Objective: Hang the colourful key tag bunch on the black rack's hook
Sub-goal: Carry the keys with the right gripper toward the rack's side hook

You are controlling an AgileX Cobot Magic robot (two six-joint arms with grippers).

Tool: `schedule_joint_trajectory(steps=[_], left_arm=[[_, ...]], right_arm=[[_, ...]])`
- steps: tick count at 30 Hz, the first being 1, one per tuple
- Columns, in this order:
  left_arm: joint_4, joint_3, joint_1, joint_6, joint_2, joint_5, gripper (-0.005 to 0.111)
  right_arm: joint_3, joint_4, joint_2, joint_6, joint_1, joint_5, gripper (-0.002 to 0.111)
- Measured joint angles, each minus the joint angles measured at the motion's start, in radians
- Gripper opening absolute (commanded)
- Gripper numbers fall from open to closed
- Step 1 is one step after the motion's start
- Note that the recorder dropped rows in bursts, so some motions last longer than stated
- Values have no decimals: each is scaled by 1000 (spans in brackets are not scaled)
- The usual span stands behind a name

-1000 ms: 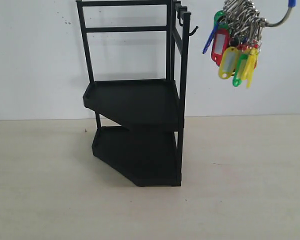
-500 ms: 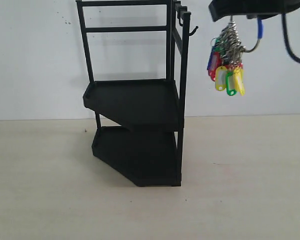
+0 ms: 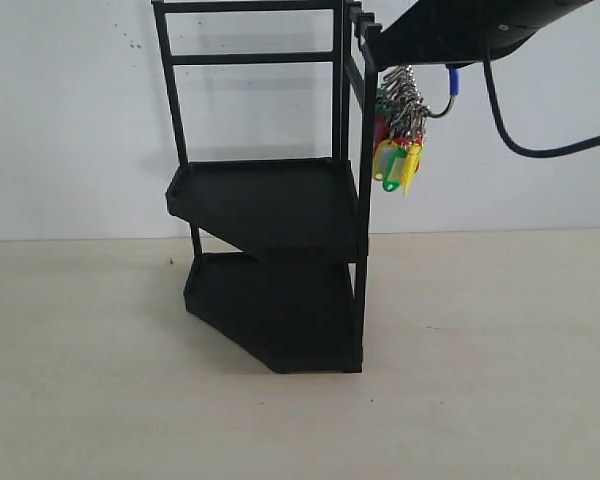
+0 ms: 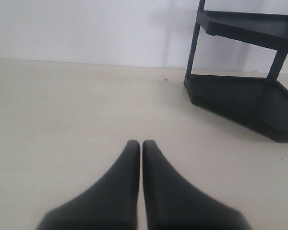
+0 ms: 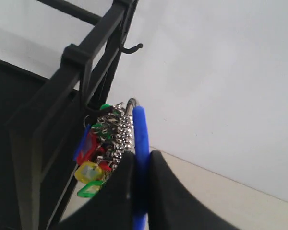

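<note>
The colourful key tag bunch (image 3: 398,130) hangs from its blue-sleeved wire loop (image 5: 140,139), close against the black rack's (image 3: 280,200) right corner post. My right gripper (image 5: 142,158) is shut on that blue sleeve, and the right arm (image 3: 460,25) covers the rack's upper right corner in the exterior view. The hook (image 5: 132,48) shows only in the right wrist view, jutting from the post beyond the bunch with nothing on it. My left gripper (image 4: 141,143) is shut and empty, low over the table, left of the rack's lower tier (image 4: 245,103).
A white wall stands behind the rack. The pale table (image 3: 480,400) stretches in front and to both sides. A black cable (image 3: 540,150) droops from the right arm.
The right arm has carried the bunch leftward and slightly down, from well right of the rack to right against its corner post. The tags have bunched together. The rack has not moved.
</note>
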Motion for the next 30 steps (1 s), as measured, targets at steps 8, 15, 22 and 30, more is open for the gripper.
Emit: schedule_joint_trajectory(steps=[8, 15, 22, 30], left_arm=[[0, 0, 0, 0, 0, 0, 4], [0, 0, 0, 0, 0, 0, 4], [0, 0, 0, 0, 0, 0, 4], [0, 0, 0, 0, 0, 0, 4]], right_arm=[[0, 21, 7, 19, -20, -59, 0], [0, 44, 51, 21, -20, -87, 0], [0, 53, 56, 25, -20, -103, 0], [0, 56, 60, 25, -20, -110, 0]])
